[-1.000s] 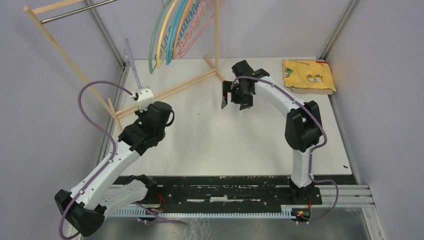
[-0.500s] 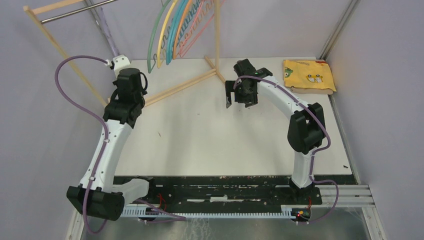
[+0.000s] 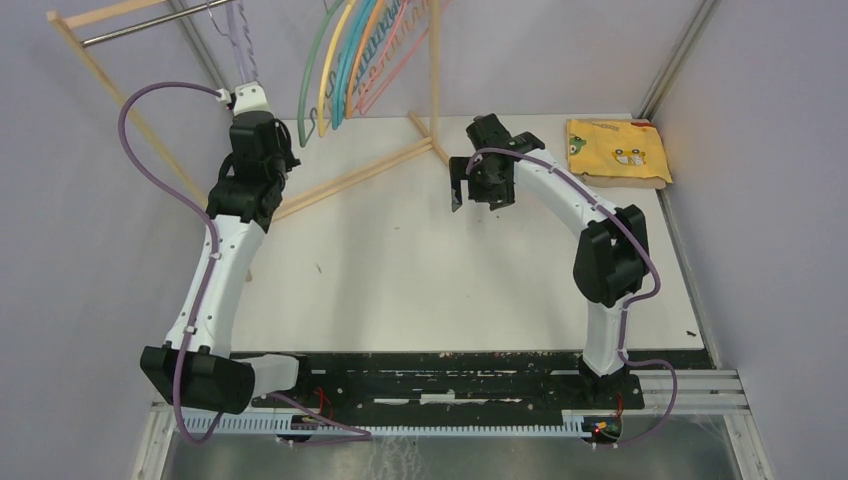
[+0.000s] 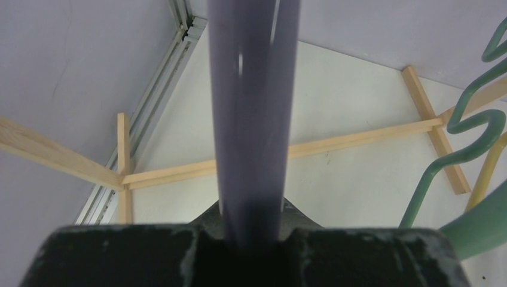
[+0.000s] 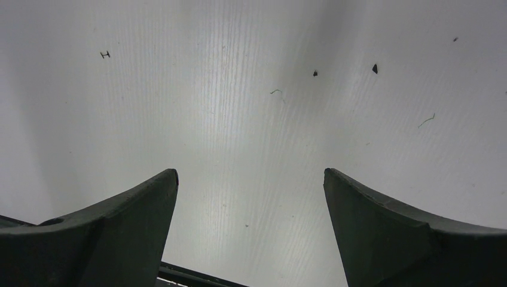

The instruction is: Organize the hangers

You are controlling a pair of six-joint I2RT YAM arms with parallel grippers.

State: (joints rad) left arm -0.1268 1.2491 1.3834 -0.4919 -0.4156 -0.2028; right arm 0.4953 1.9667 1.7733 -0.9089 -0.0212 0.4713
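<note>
Top external view: the left gripper [image 3: 246,92] is clamped on the lower end of a purple hanger [image 3: 239,45], raised at about 11 o'clock over the table's far left corner. The hanger runs up toward the metal rod [image 3: 140,24] of the wooden rack [image 3: 95,68]. Its top is cut by the frame edge, so I cannot tell whether its hook sits on the rod. The other hangers [image 3: 340,75], green, yellow, teal, orange and pink among them, hang in a bunch at 12 o'clock; their hooks are out of frame too. The right gripper [image 3: 478,195] hovers at about 1 o'clock with its fingers spread wide. A folded yellow cloth [image 3: 617,150] lies at 2 o'clock by the far right corner. The table [image 3: 420,270] is white and matte, and pale lilac walls [image 3: 90,260] close it in on three sides.

Left wrist view: the purple hanger fills the middle as a blurred dark band rising out of the closed jaws. The black fingertips show at the bottom centre. At 3 o'clock a green hanger [image 4: 472,140] shows its wavy bar, cut by the edge, with a sliver of a yellow hanger [image 4: 487,173] just beside it. The rack's floor bars cross the white table behind.

Right wrist view: only the two fingertips show, at 7 and 5 o'clock, far apart. Between them lies white table with a few dark specks [image 5: 375,69].
</note>
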